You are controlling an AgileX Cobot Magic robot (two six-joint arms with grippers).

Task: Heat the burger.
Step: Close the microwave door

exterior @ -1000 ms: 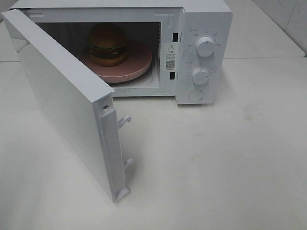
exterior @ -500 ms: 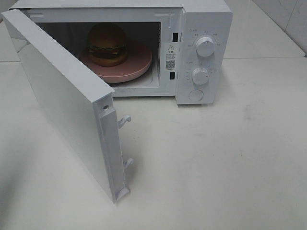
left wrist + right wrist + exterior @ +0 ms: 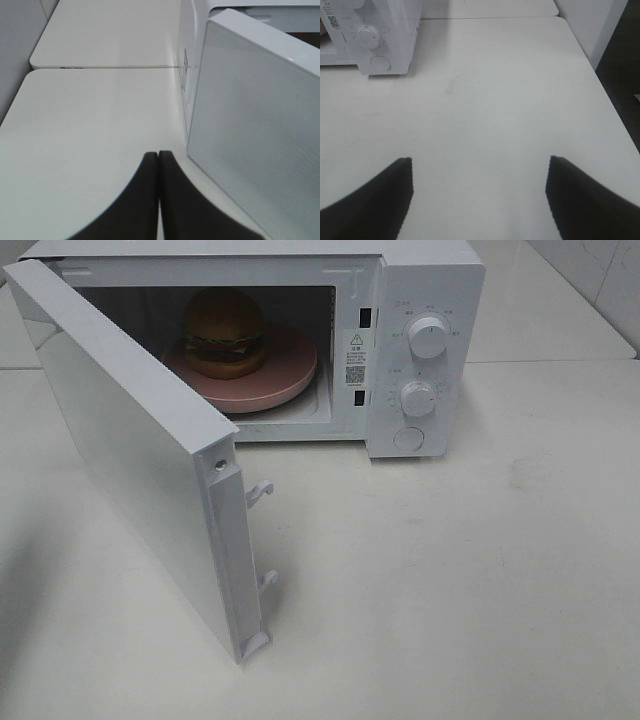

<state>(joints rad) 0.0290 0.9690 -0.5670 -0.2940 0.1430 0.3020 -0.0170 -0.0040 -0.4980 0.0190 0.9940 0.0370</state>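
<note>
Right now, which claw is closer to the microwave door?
Left. The left claw is right beside the door, by its outer face. The right claw is far off, over the table on the knob side of the microwave.

Microwave door standing open across the left, table right of it free

Glossy-bunned burger on a matt pink plate; smooth white plastic-looking microwave, matt table.

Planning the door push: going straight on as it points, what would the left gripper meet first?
Probably the bare table, close beside the open microwave door; the shut left gripper seems to miss the door, though depth is unclear.
</note>
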